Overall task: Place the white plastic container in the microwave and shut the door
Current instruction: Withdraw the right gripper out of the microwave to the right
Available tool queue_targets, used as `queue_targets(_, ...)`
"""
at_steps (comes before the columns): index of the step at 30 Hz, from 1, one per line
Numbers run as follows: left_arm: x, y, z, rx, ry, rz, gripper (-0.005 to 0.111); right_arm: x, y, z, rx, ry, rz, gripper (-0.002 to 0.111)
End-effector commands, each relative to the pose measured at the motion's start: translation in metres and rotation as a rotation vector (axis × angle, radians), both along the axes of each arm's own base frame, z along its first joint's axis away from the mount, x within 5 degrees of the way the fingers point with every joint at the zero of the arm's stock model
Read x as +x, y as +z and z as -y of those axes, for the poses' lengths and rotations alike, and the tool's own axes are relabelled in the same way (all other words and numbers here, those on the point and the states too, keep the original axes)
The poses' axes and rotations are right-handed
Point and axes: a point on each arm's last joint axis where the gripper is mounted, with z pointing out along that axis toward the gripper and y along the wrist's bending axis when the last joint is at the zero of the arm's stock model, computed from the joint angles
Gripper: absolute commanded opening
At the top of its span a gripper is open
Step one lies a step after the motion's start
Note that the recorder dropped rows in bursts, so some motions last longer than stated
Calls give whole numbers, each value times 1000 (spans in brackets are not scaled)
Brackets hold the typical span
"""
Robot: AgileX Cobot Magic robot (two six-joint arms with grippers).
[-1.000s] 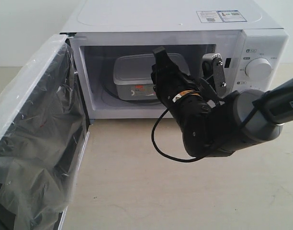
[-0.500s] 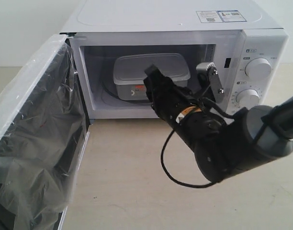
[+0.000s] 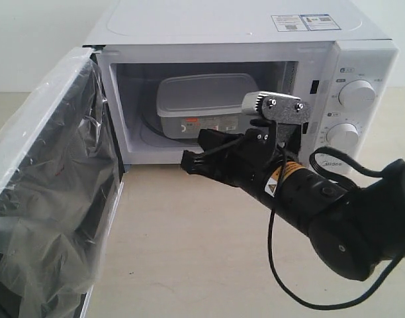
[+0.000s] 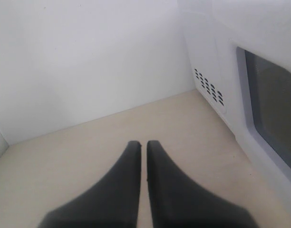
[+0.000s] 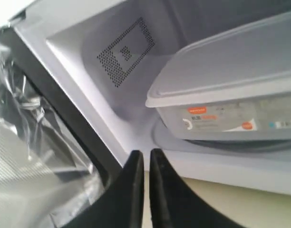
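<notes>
The white plastic container (image 3: 206, 103) sits inside the open microwave (image 3: 242, 40) on its turntable; the right wrist view shows the container (image 5: 231, 95) lidded and flat. The door (image 3: 47, 192) hangs wide open at the left, covered in loose clear film (image 5: 26, 142). My right gripper (image 3: 188, 162) is shut and empty, outside the cavity just in front of its lower sill, pointing left toward the door; in its own view the gripper (image 5: 145, 154) hovers near the sill's hinge-side corner. My left gripper (image 4: 143, 145) is shut with nothing in it, over the table beside the microwave's vented wall (image 4: 209, 88).
Two round knobs (image 3: 357, 95) sit on the control panel at the right. A black cable (image 3: 282, 265) loops below my right arm over the beige tabletop (image 3: 189, 252). A white wall (image 4: 88, 57) stands behind the left gripper.
My right gripper has pulled back out of the cavity and shut, swinging its tips left toward the door. The container stays on the turntable.
</notes>
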Motion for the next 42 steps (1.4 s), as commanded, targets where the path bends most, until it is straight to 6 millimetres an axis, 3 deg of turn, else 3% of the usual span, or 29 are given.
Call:
queue_targets(1, 0, 0, 0, -15, 5, 6, 4, -2, 0, 1, -143, 26, 69, 0)
queue_targets(5, 0, 0, 0, -15, 5, 6, 4, 6, -2, 4, -235, -43, 76, 0)
queue_targets(10, 0, 0, 0, -15, 5, 6, 4, 24, -1, -8, -231, -66, 98, 0)
queue_targets(25, 0, 0, 0, -15, 5, 6, 4, 60, -29, -27, -234, -161, 78, 0)
queue_targets(35, 0, 0, 0, -15, 5, 6, 4, 97, -28, -25, -223, -223, 87, 0)
queue_targets(42, 0, 0, 0, -15, 5, 6, 4, 103, -27, -31, -232, -202, 50, 0)
